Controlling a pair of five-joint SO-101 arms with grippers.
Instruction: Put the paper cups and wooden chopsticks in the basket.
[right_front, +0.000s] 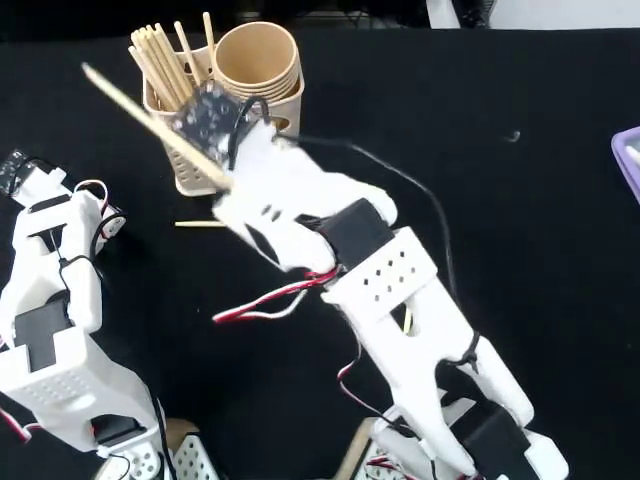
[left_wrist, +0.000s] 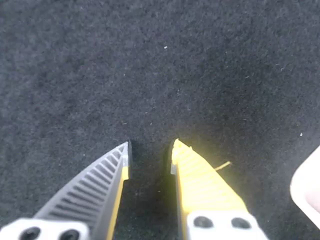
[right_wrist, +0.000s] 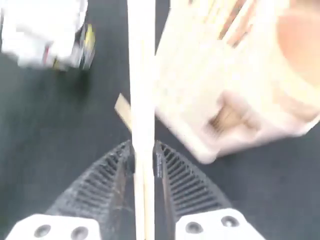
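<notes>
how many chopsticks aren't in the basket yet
2. One chopstick is clamped in the right gripper, slanting by the basket; a second chopstick lies on the table beside it. The arm may hide more.

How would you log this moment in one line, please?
right gripper: shut on chopstick, beside basket | left gripper: open, at table top | paper cups: in basket | loose chopstick: on table

open room lies on the black table (right_front: 500, 120) right of the basket (right_front: 192, 180). inside the basket, upright chopsticks (right_front: 160, 65) crowd one half, stacked paper cups (right_front: 258, 60) the other. the right arm (right_front: 400, 290) slants across the middle, its held chopstick (right_front: 130, 103) jutting across the basket's front. bare cloth lies under the left gripper (left_wrist: 149, 150)
</notes>
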